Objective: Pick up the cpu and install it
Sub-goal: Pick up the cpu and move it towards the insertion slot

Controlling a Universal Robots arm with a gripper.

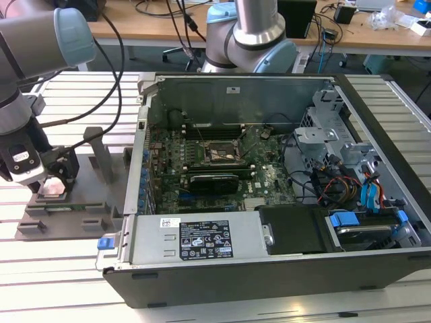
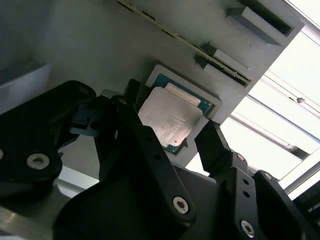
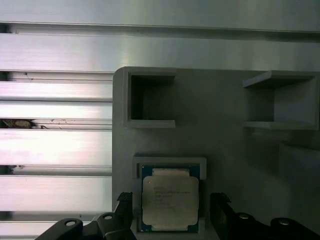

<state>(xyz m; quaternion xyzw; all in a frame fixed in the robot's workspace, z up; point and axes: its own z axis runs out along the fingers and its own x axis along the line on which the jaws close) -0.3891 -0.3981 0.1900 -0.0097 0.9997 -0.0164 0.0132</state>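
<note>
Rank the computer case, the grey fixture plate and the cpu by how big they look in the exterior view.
1. computer case, by far the largest
2. grey fixture plate
3. cpu, clearly the smallest

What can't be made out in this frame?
- Second wrist view: a finger hides one edge of the cpu, so contact is unclear.
- Exterior view: the gripper covers part of the cpu.
- Exterior view: the motherboard socket is too small to tell whether empty.
</note>
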